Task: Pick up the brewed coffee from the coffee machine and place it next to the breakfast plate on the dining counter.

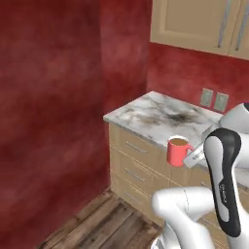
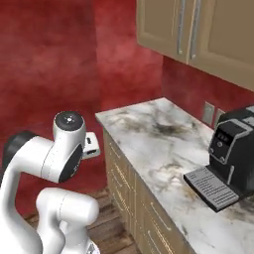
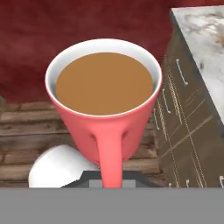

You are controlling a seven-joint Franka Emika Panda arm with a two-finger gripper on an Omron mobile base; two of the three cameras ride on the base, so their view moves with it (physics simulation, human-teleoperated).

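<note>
Red walls and a plank floor fill the background, and you have the small red mug of light brown coffee [image 1: 178,150] hanging in open air at centre-right of the left base frame, off the edge of the veined marble wall counter [image 1: 160,116]. In the hand frame its handle runs down into the two-finger gripper [image 1: 192,157], which looks clamped on it (the fingertips themselves are hidden). The boxy black espresso machine [image 2: 234,149] sits at the right edge of the right base frame, its grated tray bare. Coffee stands close to the rim: any tilt or jolt while carrying would likely spill it, and a handle-only hold could let the mug swing.
</note>
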